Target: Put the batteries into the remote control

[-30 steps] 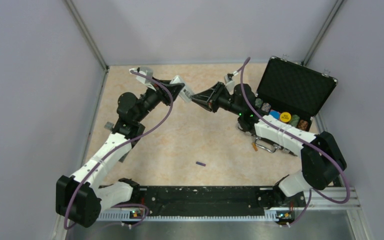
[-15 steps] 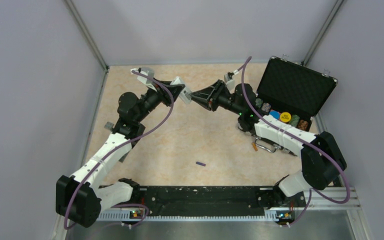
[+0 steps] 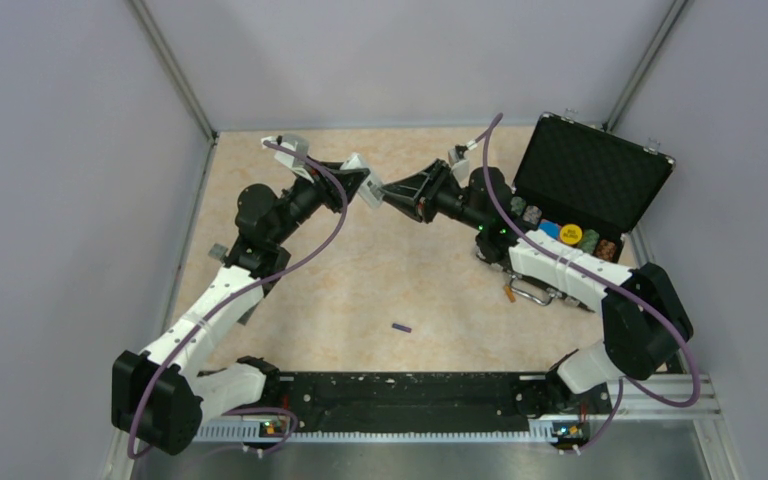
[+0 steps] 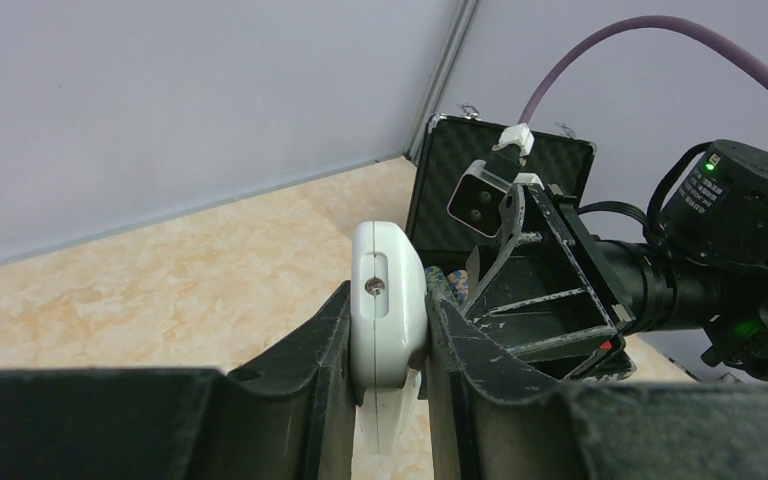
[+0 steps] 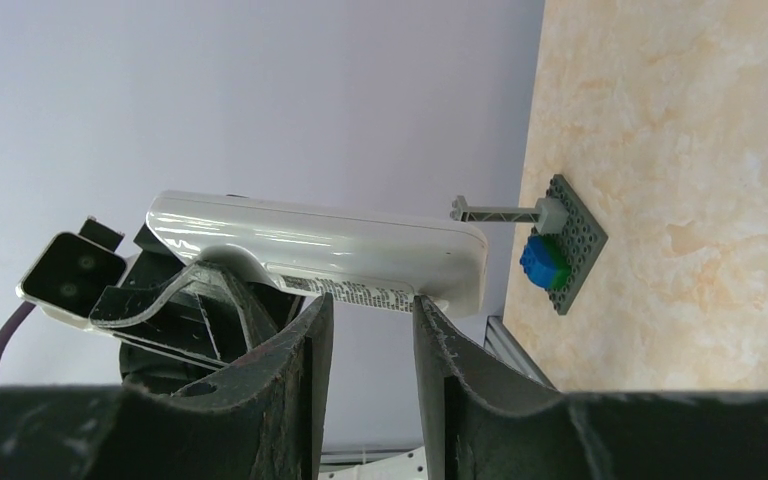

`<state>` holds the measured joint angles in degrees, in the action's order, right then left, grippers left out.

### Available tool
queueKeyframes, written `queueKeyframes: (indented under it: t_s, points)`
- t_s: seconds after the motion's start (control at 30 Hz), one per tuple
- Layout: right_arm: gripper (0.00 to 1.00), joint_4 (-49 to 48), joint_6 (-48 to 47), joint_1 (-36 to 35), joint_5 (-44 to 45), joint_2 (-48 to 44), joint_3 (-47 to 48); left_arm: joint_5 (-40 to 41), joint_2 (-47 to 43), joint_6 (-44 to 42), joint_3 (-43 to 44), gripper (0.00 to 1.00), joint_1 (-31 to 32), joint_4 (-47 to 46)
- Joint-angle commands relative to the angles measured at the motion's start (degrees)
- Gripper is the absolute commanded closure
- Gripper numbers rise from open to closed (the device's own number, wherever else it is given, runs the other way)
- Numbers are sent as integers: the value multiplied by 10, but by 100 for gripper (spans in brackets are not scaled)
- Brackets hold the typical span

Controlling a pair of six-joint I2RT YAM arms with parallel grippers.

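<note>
Worktop [image 3: 360, 280]: beige, stone-patterned, carrying all that follows; both arms reach over its far half and meet there tip to tip.

Black case [image 3: 590, 170]: lid raised, foam-lined, to the right of both sets of jaws and beside the right arm; round chips [image 3: 570, 236] lie in a row in its tray.

Left gripper [image 3: 358, 183]: jaws closed tight on the remote control [image 4: 388, 300], one pad on each side of it; in the left wrist view the white body is seen end-on between them, a small screw slot facing the camera.

Right gripper [image 5: 365, 305]: jaws a little apart, with the remote control's edge visible at the top of the gap and the wall below it; the fingertips [image 5: 312, 312] stand at the remote control's labelled side near one end, and whether they press on it cannot be told.

Remote control: slim, white, held off the worktop, directly between the two sets of jaws.

Grey studded plate [image 5: 578, 232]: flat on the worktop beyond the right jaws, well apart from them; a blue brick [image 5: 543, 262] sits on it.

Battery [image 3: 401, 327]: a small dark purple cell lying flat on the worktop, well apart from both sets of jaws, on the side nearer the arm bases.
</note>
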<state>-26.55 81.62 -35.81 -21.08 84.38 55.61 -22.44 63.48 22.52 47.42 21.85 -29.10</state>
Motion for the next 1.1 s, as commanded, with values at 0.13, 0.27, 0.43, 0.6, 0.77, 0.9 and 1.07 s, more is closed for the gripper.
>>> queueKeyframes:
  t_s: [0.13, 0.27, 0.43, 0.6, 0.77, 0.9, 1.07]
  points:
    - [64, -19, 5, 3, -8, 7, 19, 3, -6, 7, 5, 100, 3, -38]
    - [64, -25, 13, 3, -12, 14, 17, 2, 0, 10, 11, 100, 3, -39]
    - [64, -26, 13, 3, -14, 20, 23, 0, 3, 12, 12, 100, 3, -39]
    - [65, -25, 11, 3, -14, 23, 27, -5, 5, 14, 13, 100, 3, -39]
    - [65, -23, 10, 3, -14, 31, 34, -17, 6, 23, 18, 100, 3, -35]
    - [65, -13, 6, 3, -13, 31, 34, -20, 2, 31, 22, 100, 3, -29]
    - [65, -19, 5, 3, -13, 38, 37, -49, 5, 60, 29, 100, 3, -35]
